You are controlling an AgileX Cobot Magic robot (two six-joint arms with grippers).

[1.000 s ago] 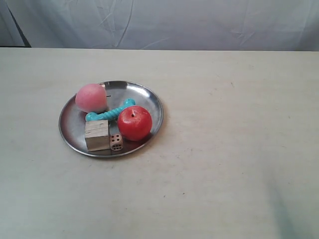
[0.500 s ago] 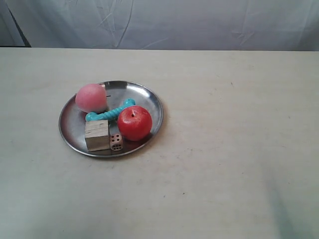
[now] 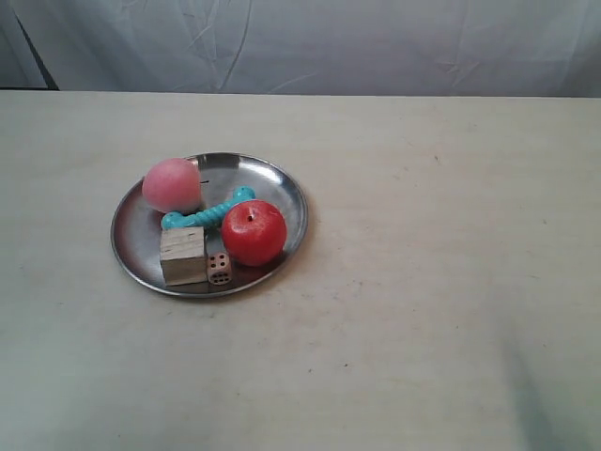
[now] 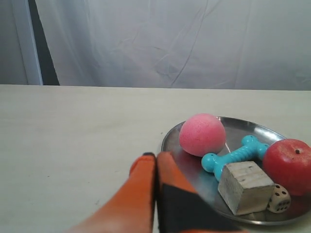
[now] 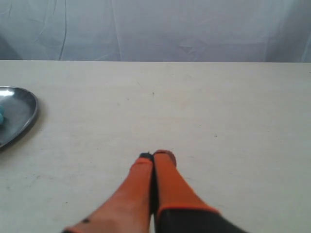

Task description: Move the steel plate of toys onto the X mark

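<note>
The steel plate (image 3: 131, 225) lies on the table in the left half of the exterior view. It holds the pink ball (image 3: 172, 184), teal bone (image 3: 207, 214), red apple (image 3: 253, 231), wooden cube (image 3: 182, 255) and die (image 3: 219, 268). The left wrist view shows my left gripper (image 4: 155, 156) shut and empty, its tips by the plate's rim (image 4: 167, 141) near the ball (image 4: 202, 134). My right gripper (image 5: 154, 155) is shut and empty over bare table, well away from the plate's edge (image 5: 22, 114). Neither gripper shows in the exterior view. I cannot make out the X mark.
The pale table (image 3: 441, 282) stretches wide to the right of the plate. A creased white cloth backdrop (image 3: 329, 42) hangs behind its far edge. A faint shadow (image 3: 540, 413) lies at the lower right corner.
</note>
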